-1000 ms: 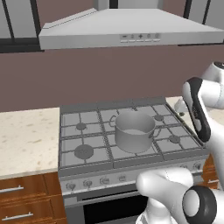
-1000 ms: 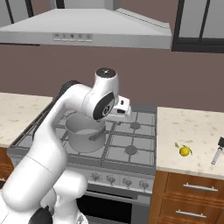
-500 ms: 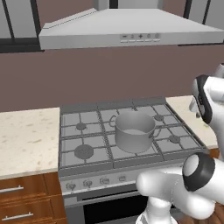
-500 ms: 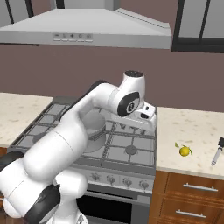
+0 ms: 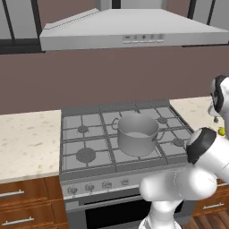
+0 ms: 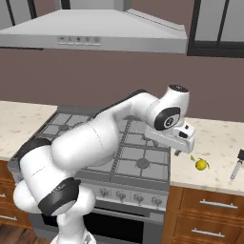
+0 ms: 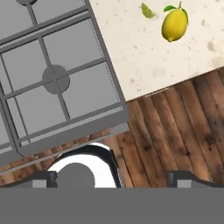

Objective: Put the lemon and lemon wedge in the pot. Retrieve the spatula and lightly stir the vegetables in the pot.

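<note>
The lemon (image 6: 201,164) lies on the right counter, bright yellow with a small green leaf, and appears at the top right of the hand view (image 7: 174,24). The lemon wedge (image 7: 147,11) is a small greenish sliver just beside it (image 6: 192,158). The grey pot (image 5: 136,134) stands on the middle of the stove, apart from both. My gripper (image 6: 177,151) hangs open over the stove's right edge, a little left of the lemon and above it, with nothing between its fingertips (image 7: 41,179). The spatula (image 6: 237,166), grey-handled, lies on the counter further right.
The gas stove (image 7: 57,78) with grey grates takes up the left of the hand view. The pale speckled counter (image 6: 214,143) ends at a front edge with wooden floor below. A range hood (image 5: 134,31) hangs overhead. My arm hides the pot in the right base view.
The arm has swung right, from over the stove's middle to its right edge near the lemon. The gripper stays open. Pot, lemon and spatula have not moved.
</note>
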